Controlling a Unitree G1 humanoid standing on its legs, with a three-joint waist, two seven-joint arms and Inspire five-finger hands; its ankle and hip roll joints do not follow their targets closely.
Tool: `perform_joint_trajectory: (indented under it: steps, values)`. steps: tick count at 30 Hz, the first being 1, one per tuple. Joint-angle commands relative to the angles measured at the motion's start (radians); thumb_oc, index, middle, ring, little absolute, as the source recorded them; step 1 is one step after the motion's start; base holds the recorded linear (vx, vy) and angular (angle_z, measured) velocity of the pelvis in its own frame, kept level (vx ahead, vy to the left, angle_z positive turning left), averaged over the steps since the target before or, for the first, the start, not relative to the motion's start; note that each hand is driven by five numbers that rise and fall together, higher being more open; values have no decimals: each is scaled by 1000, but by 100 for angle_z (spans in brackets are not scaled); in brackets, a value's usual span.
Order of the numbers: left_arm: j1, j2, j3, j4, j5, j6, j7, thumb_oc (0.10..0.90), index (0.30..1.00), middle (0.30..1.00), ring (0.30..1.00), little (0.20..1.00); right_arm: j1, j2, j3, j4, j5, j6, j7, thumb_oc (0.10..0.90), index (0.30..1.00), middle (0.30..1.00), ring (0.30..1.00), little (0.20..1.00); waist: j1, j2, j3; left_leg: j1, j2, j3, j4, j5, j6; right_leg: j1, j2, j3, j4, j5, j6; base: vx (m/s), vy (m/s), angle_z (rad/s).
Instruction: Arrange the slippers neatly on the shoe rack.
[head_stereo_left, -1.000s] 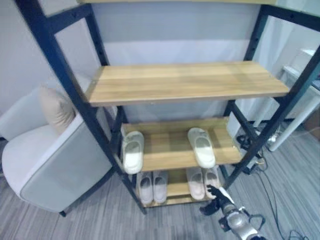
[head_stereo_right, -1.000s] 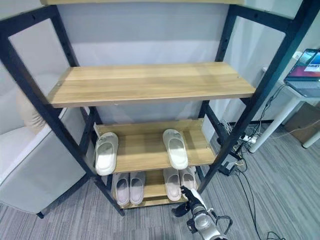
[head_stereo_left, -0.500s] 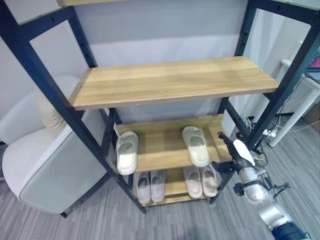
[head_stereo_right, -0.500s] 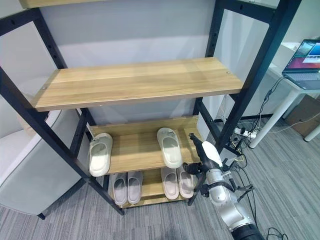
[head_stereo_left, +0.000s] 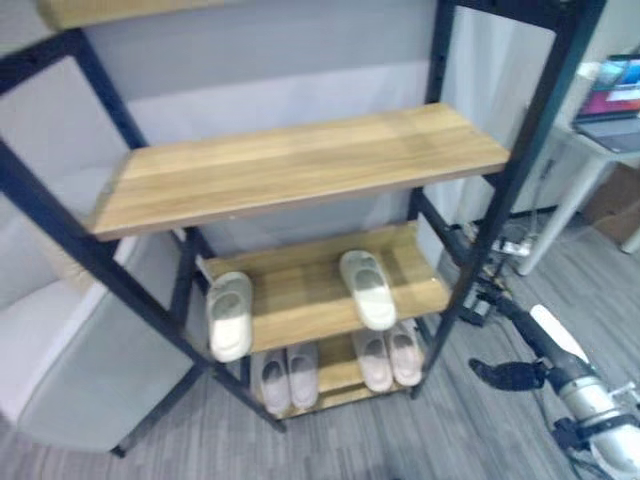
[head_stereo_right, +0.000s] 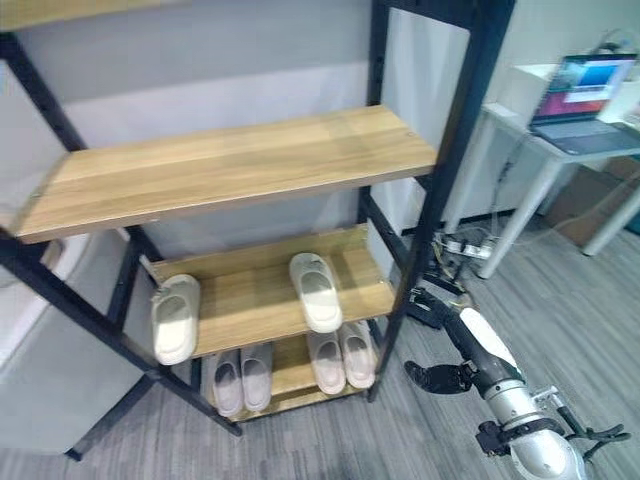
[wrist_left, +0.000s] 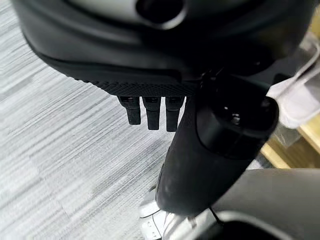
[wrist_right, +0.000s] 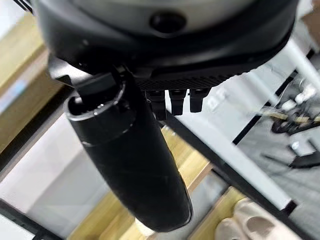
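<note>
Slippers (head_stereo_left: 366, 288) in pale cream lie apart on the rack's (head_stereo_left: 300, 172) middle shelf, one at 9 o'clock (head_stereo_left: 229, 315) overhanging the front edge, the other near centre and angled. Two greyish pairs (head_stereo_left: 337, 366) sit side by side on the bottom shelf. Right hand (head_stereo_right: 452, 368) hangs outside the rack at 4 o'clock, fingers relaxed, holding nothing; left hand (wrist_left: 150, 112) shows straight fingers over carpet. Best move, I judge: reach between the posts and slide the two strays together, toes aligned.
</note>
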Motion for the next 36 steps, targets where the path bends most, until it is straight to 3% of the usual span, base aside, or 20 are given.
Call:
perform_joint_trajectory:
  steps: [1, 7, 21, 25, 36]
  values:
    - [-71, -2, -27, 25, -22, -44, -26, 800, 900, 900, 900, 900, -166, 8, -41, -52, -18, -71, -105, 800, 900, 900, 900, 900, 35, -34, -17, 42, 2, 2, -1, -76, -1, -21, -34, 0, 9, -16, 52, 3, 15, 10]
    - [-55, -5, -33, 37, -28, -41, -29, 800, 900, 900, 900, 900, -243, 34, 30, -20, -19, -66, -102, 800, 900, 900, 900, 900, 61, -31, -22, 33, 0, -1, -1, -85, -3, -29, -27, -11, 7, -28, 49, -5, 22, 1]
    - [-93, 33, -72, 37, -38, -36, -17, 800, 900, 900, 900, 900, -545, 39, 242, 109, 47, -41, -113, 800, 900, 900, 900, 900, 119, -56, -5, 0, 1, -26, -1, -69, -16, -52, -21, -40, 7, -32, 45, -8, 16, -4]
    - [-96, 34, -56, 44, -39, -31, -10, 800, 900, 900, 900, 900, -520, 67, 269, 49, 46, -33, -84, 800, 900, 900, 900, 900, 120, -63, 0, 4, 3, -28, -1, -73, -17, -44, -19, -42, 7, -38, 43, 0, 26, 1]
    - [-85, 52, -37, -19, -55, -33, -21, 800, 900, 900, 900, 900, -353, 45, 174, -200, 115, -40, -11, 800, 900, 900, 900, 900, 89, -75, 18, 14, 4, -21, -1, -83, -9, -42, -22, -37, 7, -36, 46, 4, 13, 11]
